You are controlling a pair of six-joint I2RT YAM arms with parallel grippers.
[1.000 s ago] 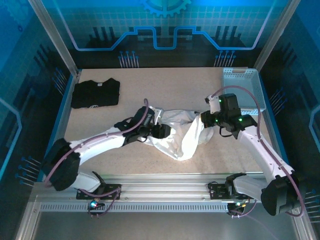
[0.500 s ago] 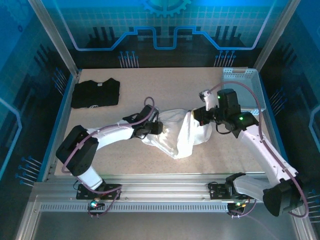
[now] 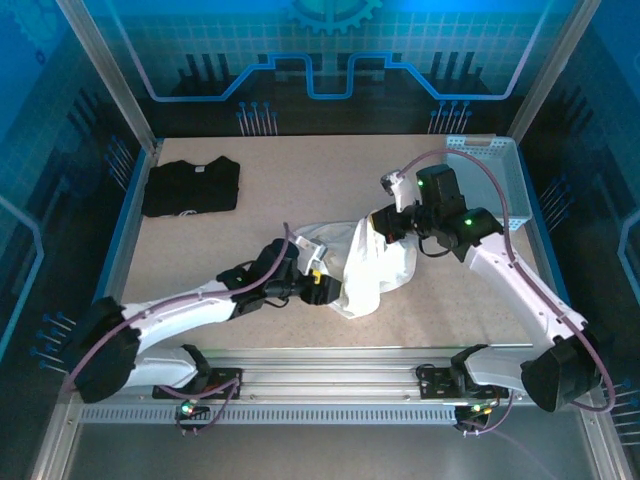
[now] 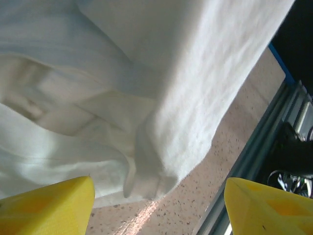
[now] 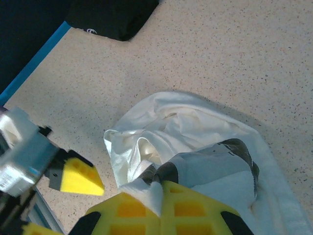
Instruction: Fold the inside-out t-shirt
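Observation:
The inside-out t-shirt (image 3: 372, 268) lies bunched in the middle of the table, white, with a dark printed patch (image 5: 217, 159) showing through the fabric. My right gripper (image 3: 386, 224) is at the shirt's far right edge and is shut on a pinch of its cloth (image 5: 161, 196), lifting a fold over the heap. My left gripper (image 3: 318, 290) sits low at the shirt's near left side. Its yellow fingers (image 4: 46, 205) stand wide apart, open, and nothing lies between them. The shirt's hem (image 4: 146, 181) hangs just ahead of them. One of those fingers (image 5: 78, 178) also shows in the right wrist view.
A black folded t-shirt (image 3: 190, 185) lies at the far left corner. A pale blue basket (image 3: 485, 165) stands at the far right. The metal front rail (image 3: 320, 365) runs close to the shirt's near side, and bare speckled tabletop (image 3: 300, 170) lies behind the shirt.
My left gripper has opened wider and drawn back toward the near edge, off the shirt. My right gripper has carried its pinch of cloth leftward, folding the fabric over the heap.

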